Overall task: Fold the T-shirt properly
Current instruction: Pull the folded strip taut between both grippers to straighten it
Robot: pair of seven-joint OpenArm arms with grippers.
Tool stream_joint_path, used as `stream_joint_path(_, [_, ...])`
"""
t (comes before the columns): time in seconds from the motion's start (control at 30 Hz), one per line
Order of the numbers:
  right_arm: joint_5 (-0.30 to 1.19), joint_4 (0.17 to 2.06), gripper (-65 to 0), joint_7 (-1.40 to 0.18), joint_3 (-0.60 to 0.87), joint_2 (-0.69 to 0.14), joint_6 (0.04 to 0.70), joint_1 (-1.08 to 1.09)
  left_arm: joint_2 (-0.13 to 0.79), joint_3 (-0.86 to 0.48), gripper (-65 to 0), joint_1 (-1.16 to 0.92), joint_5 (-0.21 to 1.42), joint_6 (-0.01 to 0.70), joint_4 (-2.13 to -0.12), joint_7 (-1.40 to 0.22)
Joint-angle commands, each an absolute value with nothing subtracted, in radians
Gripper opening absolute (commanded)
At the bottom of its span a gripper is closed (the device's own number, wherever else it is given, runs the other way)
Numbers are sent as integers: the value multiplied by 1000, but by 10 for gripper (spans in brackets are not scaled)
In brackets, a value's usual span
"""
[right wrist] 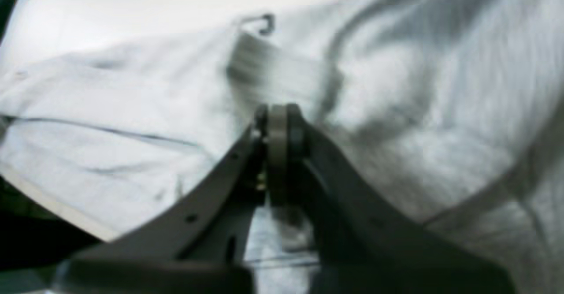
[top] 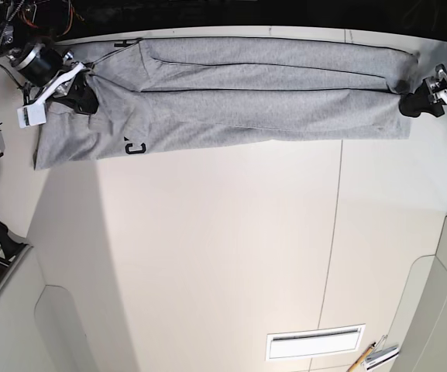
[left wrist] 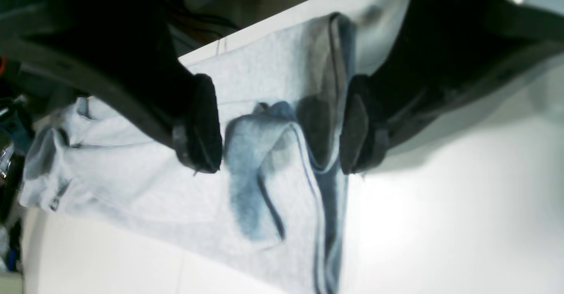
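Base view | T-shirt folded lengthwise — grey strip | left tool agape | right tool pinching cloth

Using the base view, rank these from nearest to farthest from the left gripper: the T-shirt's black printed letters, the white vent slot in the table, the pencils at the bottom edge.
From the left gripper:
1. Pencils, bottom edge, same side.
2. White vent slot, beside them; nearly tied with the pencils.
3. Black printed letters, far end of the T-shirt, near the right gripper.

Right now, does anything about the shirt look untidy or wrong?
Yes. The T-shirt lies as a long band, but its end near the right hand splays wider than the rest, and a black printed letter peeks out at the lower edge.
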State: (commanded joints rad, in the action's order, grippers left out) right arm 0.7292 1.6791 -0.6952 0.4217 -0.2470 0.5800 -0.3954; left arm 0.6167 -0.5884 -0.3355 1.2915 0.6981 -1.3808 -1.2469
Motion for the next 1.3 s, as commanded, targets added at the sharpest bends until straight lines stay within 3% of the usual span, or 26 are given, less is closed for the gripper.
stream_joint_path(0.13, [734,1563,-650,-692,422,-247,580,-356,596,-588,-199,-336,1209,698,-1381,-1192])
stream_joint_path(0.33, [745,1547,-650,-689,422,-247,580,-355,597,-588,-199,-341,1189,698,-1381,-1199])
stream_joint_path(0.7, [745,1547,-650,-689,422,-249,580,-355,728,-588,-199,-352,1275,698,-1381,-1246])
stream_joint_path(0.87, [765,1547,-650,-689,422,-249,580,-355,693,-588,-198,-353,1192,698,-1381,-1222])
stream_joint_path(1.3, [773,1547,-650,-689,422,-249,580,-355,620,-588,-198,-381,1240,698,-1381,-1224])
